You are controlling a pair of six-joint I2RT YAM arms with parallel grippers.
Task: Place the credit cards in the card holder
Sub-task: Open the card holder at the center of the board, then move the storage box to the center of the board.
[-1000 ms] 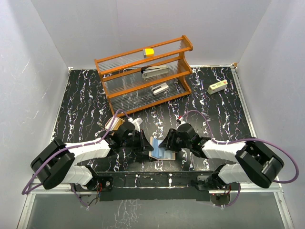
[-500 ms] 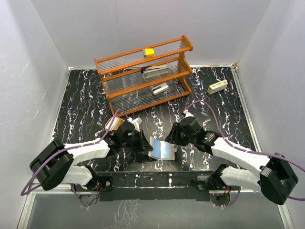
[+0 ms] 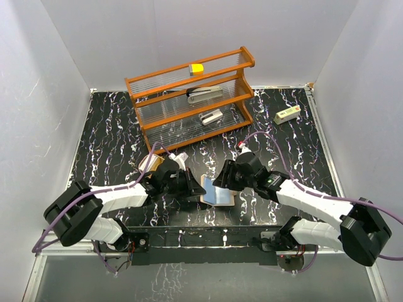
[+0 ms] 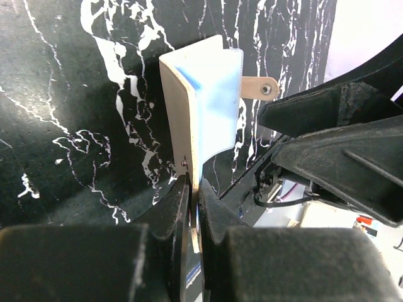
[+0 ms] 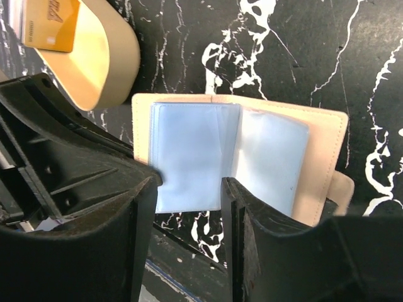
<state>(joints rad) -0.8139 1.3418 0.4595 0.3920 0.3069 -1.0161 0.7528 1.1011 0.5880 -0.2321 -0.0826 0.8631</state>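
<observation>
One card holder (image 5: pixel 195 157), open at the table front: left gripper (image 4: pixel 194 189) pinches its cover, right gripper (image 5: pixel 189 182) spread above the sleeves. Likely next: fetch the orange card (image 5: pixel 53 25) from the tray (image 5: pixel 110 66).

The right gripper (image 5: pixel 189 189) hangs with its two black fingers (image 5: pixel 252 251) spread apart above an open tan wallet (image 5: pixel 327 151), whose clear bluish sleeves face up on the black marbled table (image 5: pixel 283 50). Just left of the wallet sits a tan oval tray (image 5: pixel 116 69) with an orange card (image 5: pixel 53 25) lying in it.
</observation>
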